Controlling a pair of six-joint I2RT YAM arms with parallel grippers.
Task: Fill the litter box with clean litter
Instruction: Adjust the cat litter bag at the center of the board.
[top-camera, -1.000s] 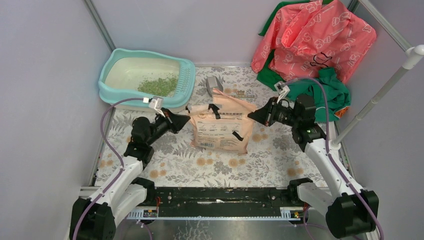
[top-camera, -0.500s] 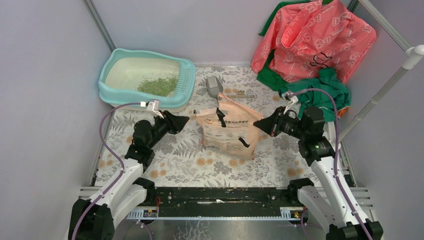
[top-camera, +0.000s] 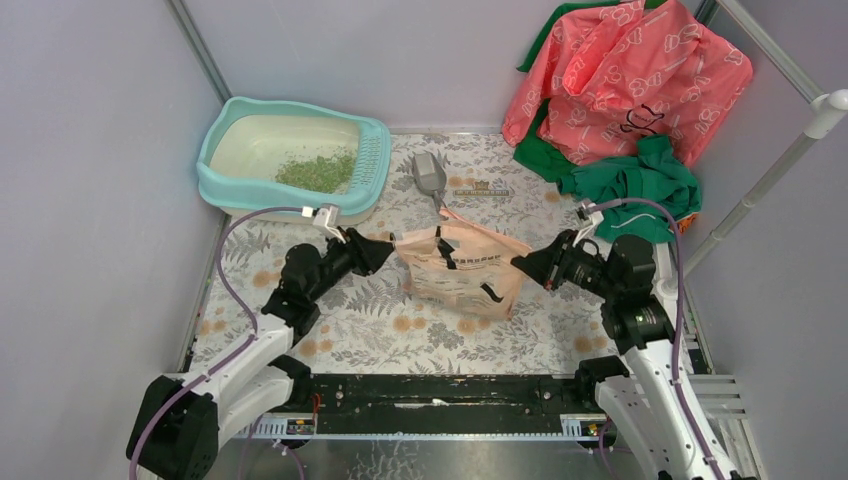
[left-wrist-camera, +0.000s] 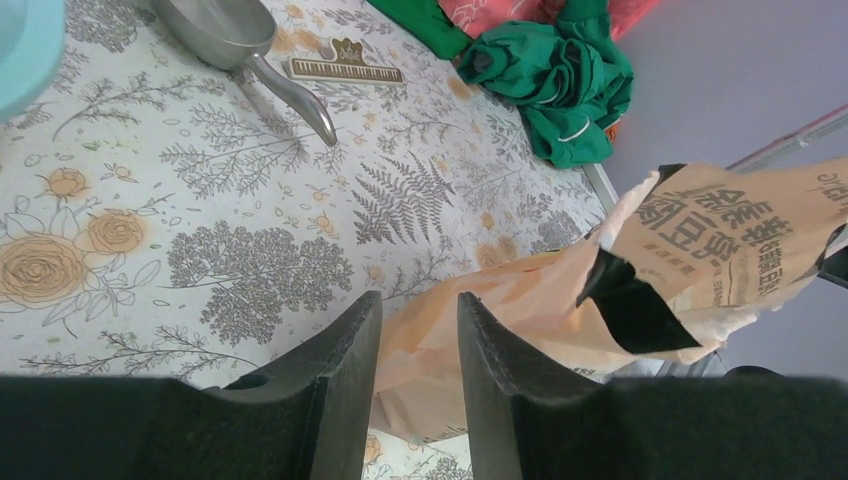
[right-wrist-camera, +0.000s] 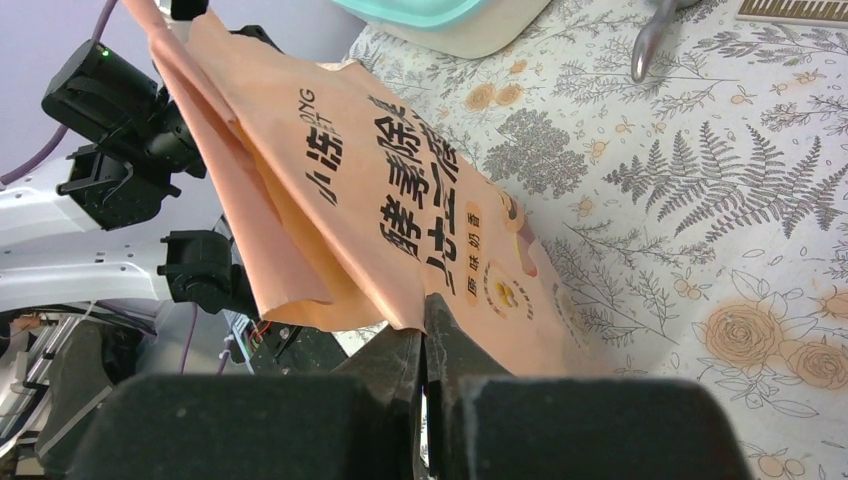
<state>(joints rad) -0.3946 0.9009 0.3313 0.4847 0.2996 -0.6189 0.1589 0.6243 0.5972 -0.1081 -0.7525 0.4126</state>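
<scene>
The right gripper (right-wrist-camera: 430, 305) has its fingers pressed together on the upper right corner of the pink-orange printed bag (right-wrist-camera: 400, 220), pinching the paper so that the bag hangs crumpled above the table. The left gripper (left-wrist-camera: 418, 300) has its fingers spread, with a clear gap between them. The bag's left edge shows through that gap, and I cannot tell whether either finger touches it. From above, the bag (top-camera: 462, 270) sits between the two grippers in the middle of the floral tablecloth (top-camera: 330, 320). What is inside it cannot be seen.

Just beyond the bag, a grey scoop (top-camera: 428, 175) lies on the cloth with its bowl to the far side. The litter box (top-camera: 372, 160) stands at the far left corner, slotted rim to the right. Its cream pan holds a thin patch of green clean litter (top-camera: 318, 170) towards the right near side, and the rest of the pan floor is bare. At the far right, a pink printed garment (top-camera: 625, 75) and a green cloth (top-camera: 640, 180) are heaped.
</scene>
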